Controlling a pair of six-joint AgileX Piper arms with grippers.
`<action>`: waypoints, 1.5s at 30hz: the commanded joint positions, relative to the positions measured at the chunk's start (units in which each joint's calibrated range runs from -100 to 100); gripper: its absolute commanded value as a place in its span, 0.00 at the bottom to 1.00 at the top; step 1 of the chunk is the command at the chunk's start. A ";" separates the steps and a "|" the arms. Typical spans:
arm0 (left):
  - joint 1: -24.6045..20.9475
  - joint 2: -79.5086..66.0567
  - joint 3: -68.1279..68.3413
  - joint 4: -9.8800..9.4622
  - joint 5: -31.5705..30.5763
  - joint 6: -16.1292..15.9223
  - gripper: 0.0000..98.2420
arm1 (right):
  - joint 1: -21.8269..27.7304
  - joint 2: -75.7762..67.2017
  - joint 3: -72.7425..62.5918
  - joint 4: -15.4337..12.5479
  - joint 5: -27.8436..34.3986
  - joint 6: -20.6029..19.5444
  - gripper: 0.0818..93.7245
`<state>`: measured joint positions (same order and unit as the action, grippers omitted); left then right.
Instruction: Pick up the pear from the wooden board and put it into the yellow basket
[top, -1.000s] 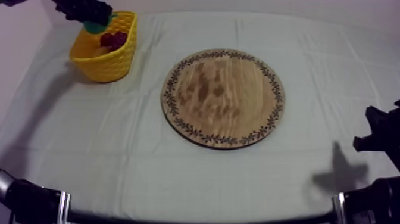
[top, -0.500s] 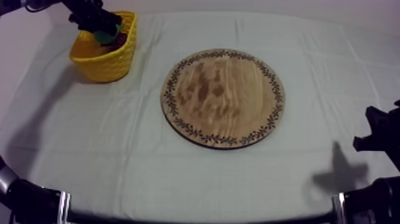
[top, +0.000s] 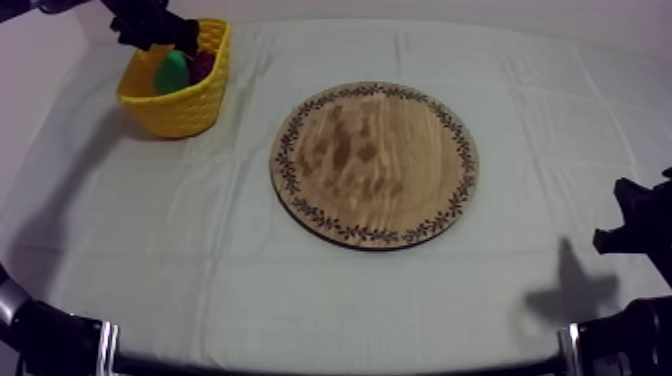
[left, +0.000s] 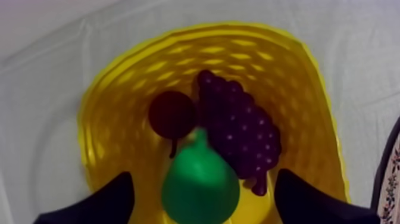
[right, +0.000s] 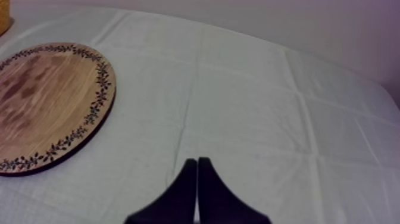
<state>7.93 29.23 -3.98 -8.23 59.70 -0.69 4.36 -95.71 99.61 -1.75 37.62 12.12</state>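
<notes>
Your left gripper (left: 203, 176) hovering over the yellow basket (left: 178, 37), fingers (left: 113, 199) standing apart, pear (left: 199, 192) lying inside beside grapes (left: 239, 128) and small red fruit (left: 171, 114), your right gripper (right: 196, 162) lying pressed together near the wooden board (right: 41, 101).

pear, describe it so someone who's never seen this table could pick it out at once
In the top view, find the yellow basket at the far left corner of the cloth, away from the board. Inside it, the pear is the only green fruit, smooth and plump, beside the knobbly dark purple grapes and the small red fruit.
</notes>
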 joint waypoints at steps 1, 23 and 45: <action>0.07 -0.32 0.12 -0.56 0.18 0.58 0.96 | 0.01 -0.05 0.05 0.02 0.04 -0.02 0.00; -3.03 -32.12 15.32 -0.80 -7.92 0.20 0.25 | 0.01 -0.05 0.05 0.02 0.04 -0.03 0.00; -7.02 -87.01 66.84 -0.92 -35.24 5.78 0.00 | 0.01 -0.05 0.05 0.02 0.04 -0.01 0.00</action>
<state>0.91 -48.19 52.28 -8.84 26.91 3.35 4.36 -95.71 99.61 -1.75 37.63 12.09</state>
